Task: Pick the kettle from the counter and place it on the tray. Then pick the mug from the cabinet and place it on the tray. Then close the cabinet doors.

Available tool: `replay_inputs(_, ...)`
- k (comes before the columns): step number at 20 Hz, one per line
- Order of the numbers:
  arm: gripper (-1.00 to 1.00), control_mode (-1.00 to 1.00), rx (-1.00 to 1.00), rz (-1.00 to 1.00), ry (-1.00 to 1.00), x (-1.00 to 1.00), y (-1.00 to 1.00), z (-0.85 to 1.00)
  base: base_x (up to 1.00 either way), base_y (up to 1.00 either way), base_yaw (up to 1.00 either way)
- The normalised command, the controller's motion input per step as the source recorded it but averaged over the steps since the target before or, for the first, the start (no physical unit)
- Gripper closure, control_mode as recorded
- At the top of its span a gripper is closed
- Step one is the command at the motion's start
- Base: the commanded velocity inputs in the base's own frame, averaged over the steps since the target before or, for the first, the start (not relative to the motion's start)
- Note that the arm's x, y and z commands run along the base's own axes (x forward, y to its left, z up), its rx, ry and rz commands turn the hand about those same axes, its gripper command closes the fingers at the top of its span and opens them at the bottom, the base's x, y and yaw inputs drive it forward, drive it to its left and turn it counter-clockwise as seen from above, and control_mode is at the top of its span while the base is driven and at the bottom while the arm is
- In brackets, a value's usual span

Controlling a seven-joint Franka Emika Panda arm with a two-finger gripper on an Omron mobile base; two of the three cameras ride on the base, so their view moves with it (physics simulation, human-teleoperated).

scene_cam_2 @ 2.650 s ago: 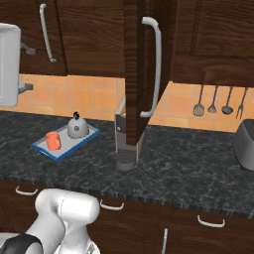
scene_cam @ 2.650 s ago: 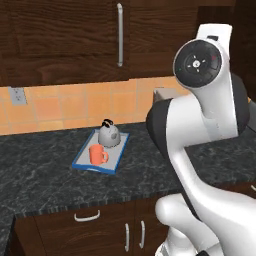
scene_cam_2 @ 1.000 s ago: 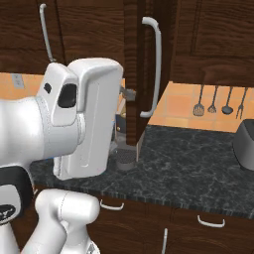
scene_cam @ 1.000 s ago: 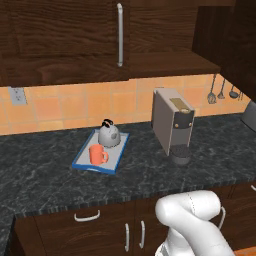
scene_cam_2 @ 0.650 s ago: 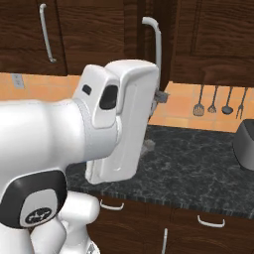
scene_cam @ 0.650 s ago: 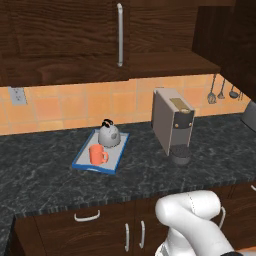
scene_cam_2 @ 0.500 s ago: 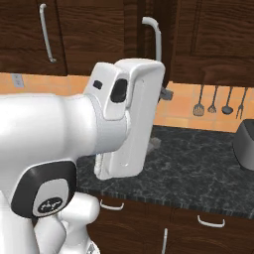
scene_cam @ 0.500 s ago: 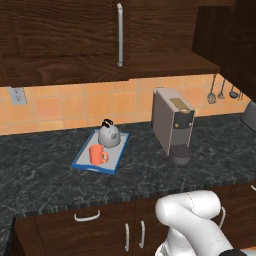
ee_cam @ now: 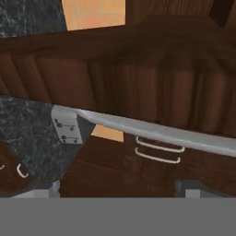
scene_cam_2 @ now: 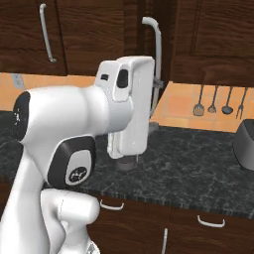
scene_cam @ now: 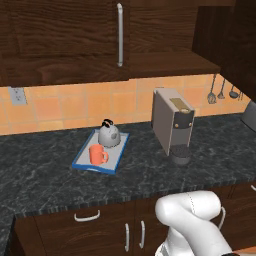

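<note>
The blue-rimmed tray lies on the dark speckled counter. On it stand the silver kettle and the orange-red mug. The wall cabinet's left door is shut. Its right door stands swung out into the room. In the hand view that door's long silver bar handle runs across just ahead of my gripper, which is open with both its tips short of the bar and touching nothing. In the right base view my white forearm reaches up beside the same handle and the fingertips show past the hand's right edge.
A tall grey-brown coffee machine stands right of the tray. Kitchen utensils hang on the orange tiled wall, with a dark pot below them at the counter's right end. Base cabinets with small silver handles run under the counter.
My arm has swung right and down across the right base view, closing on the open door's bar handle. Kettle, mug and tray have not moved. The gripper stays open.
</note>
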Motion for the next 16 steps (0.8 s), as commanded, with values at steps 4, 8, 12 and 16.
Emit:
replay_inputs(4,-1.0,-1.0,-0.18,0.18,0.01,0.67,0.57,-0.11,0.0,0.0,0.0)
replay_inputs(8,-1.0,-1.0,-0.14,0.22,0.02,0.65,0.57,-0.04,0.0,0.0,0.0)
replay_inputs(12,-1.0,-1.0,-0.12,0.22,0.01,0.64,0.57,-0.01,0.0,0.0,0.0)
replay_inputs(16,-1.0,-1.0,-0.1,0.22,0.0,0.64,0.52,0.0,0.0,0.0,0.0)
